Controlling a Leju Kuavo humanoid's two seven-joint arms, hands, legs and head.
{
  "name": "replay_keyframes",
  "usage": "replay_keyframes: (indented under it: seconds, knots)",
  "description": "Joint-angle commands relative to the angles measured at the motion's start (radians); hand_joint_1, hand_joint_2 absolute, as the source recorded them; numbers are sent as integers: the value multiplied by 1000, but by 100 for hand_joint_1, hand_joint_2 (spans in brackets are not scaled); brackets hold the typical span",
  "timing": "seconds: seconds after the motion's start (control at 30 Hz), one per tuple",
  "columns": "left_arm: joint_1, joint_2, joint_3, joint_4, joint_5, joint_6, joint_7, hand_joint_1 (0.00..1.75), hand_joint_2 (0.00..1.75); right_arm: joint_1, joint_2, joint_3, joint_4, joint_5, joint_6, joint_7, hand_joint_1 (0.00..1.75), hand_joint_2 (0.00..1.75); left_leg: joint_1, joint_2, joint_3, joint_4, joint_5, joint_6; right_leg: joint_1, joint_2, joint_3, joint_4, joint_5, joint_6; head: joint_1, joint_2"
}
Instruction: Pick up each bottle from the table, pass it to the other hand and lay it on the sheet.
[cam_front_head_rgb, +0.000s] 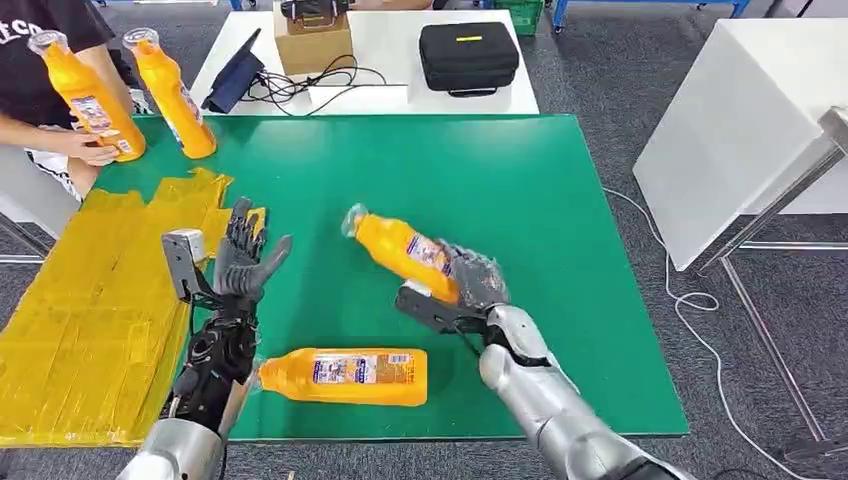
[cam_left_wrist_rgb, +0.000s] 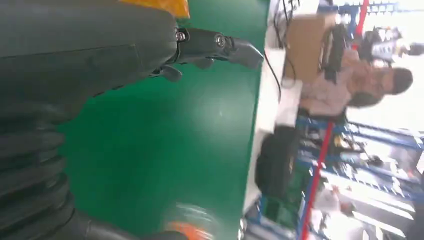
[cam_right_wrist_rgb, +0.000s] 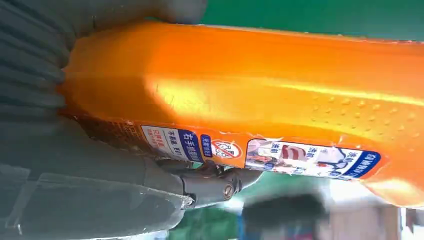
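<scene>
- Handover step: right hand (cam_front_head_rgb: 472, 283) grips an orange bottle (cam_front_head_rgb: 400, 248) above the green worktop (cam_front_head_rgb: 560, 200), tilted.
- Left hand (cam_front_head_rgb: 243, 258) waits beside the yellow sheet (cam_front_head_rgb: 80, 320), fingers spread, empty.
- Next: bring the bottle to the left hand.

Orange bottles (cam_front_head_rgb: 400, 246), green table (cam_front_head_rgb: 520, 180), yellow sheet (cam_front_head_rgb: 80, 310)

Bright, even overhead light leaves only soft shadows on the green table (cam_front_head_rgb: 560, 200), while both wrist views smear with blur and glare whitens the orange bottle (cam_right_wrist_rgb: 240, 85).
</scene>
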Motion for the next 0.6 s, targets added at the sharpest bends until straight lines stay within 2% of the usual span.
replay_keyframes:
  seconds: [0.03, 0.17, 0.27, 0.33, 0.37, 0.6]
  knots:
    - [14, -9, -190, -206, 61, -70, 105, 0, 175, 68, -21, -207, -206, -112, -169, -163, 175, 175, 0, -6, -1, 1, -1, 0, 0, -7, 2, 0, -3, 1, 0, 0]
    - [-10, 2, -315, -257, -2, -64, 128, 0, 175, 93, -5, -211, -216, -143, -247, -236, 175, 175, 0, -5, -1, 1, -2, -1, 0, -6, 1, 0, -3, 1, 0, 0]
    - [-15, 1, -356, -274, 11, -86, 147, 0, 175, 108, 0, -209, -241, -159, -275, -276, 175, 175, 0, -5, -5, 0, -1, 0, -1, -5, -3, 0, -1, 0, 0, 0]
    - [-21, 1, -387, -281, 65, -122, 165, 0, 175, 119, 13, -228, -259, -143, -275, -302, 175, 175, 0, -6, 1, 1, -4, -1, 0, -7, 3, 0, -5, 1, 0, 0]
    - [-23, -4, -393, -282, 87, -131, 167, 0, 175, 122, 19, -239, -263, -136, -275, -312, 175, 175, 0, -4, -4, 1, -2, -1, -1, -4, -2, 0, -2, 0, 0, 0]
    - [-54, 1, -467, -289, 118, -136, 174, 0, 175, 119, 32, -227, -245, -127, -275, -337, 175, 175, 0, -4, -3, 0, -2, -1, 0, -4, -2, 0, -2, 1, 0, 0]
